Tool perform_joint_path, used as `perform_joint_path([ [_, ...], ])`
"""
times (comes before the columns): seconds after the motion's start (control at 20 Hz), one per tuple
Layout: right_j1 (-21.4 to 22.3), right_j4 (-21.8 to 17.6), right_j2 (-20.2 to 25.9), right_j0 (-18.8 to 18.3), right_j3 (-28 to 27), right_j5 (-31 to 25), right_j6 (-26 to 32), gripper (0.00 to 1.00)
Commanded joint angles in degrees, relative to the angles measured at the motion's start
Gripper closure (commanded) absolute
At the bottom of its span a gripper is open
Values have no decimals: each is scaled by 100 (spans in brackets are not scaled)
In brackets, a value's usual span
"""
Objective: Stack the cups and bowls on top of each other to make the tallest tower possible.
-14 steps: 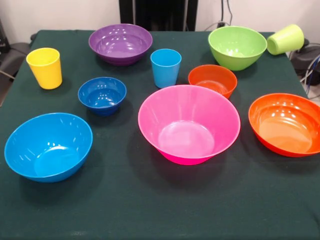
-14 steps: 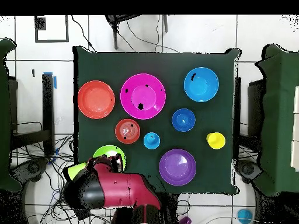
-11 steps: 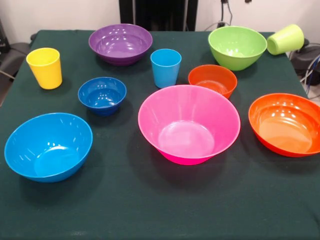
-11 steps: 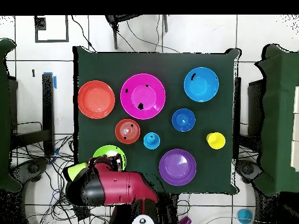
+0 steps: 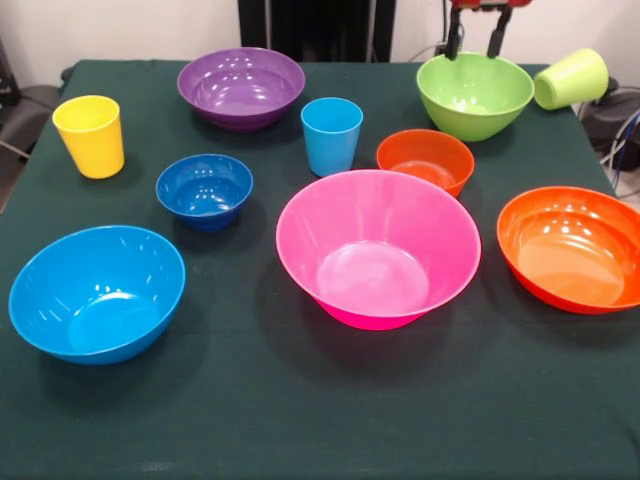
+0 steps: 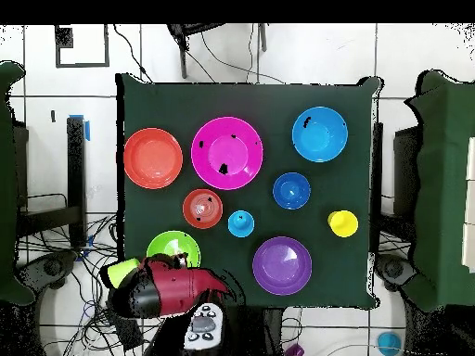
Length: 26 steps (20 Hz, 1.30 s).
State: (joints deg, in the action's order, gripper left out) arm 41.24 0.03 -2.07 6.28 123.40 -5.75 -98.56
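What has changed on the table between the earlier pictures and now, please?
The gripper has come into the front view at the top edge, its two fingertips apart and empty, above the far rim of the lime green bowl. Overhead, the red arm has swung round at the table's edge beside that bowl. Nothing was grasped or released; every bowl and cup stayed where it was, unstacked.

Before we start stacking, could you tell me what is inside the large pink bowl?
The large pink bowl holds nothing: its floor shows bare in both views. Nothing covers it; the gripper hangs open above the lime green bowl.
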Motion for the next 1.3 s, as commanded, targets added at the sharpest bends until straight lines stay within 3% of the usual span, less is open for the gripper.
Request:
perform_joint_path([
  [0.05,-747,45,173,219,-590,335,-901,0],
  [0.25,-689,160,173,376,-541,279,-1092,0],
  [0.45,-335,324,133,622,-398,-15,-1320,0],
  [0.95,407,438,295,650,-75,-572,-1506,0],
  [1.3,-419,319,409,690,-265,232,-1690,0],
])
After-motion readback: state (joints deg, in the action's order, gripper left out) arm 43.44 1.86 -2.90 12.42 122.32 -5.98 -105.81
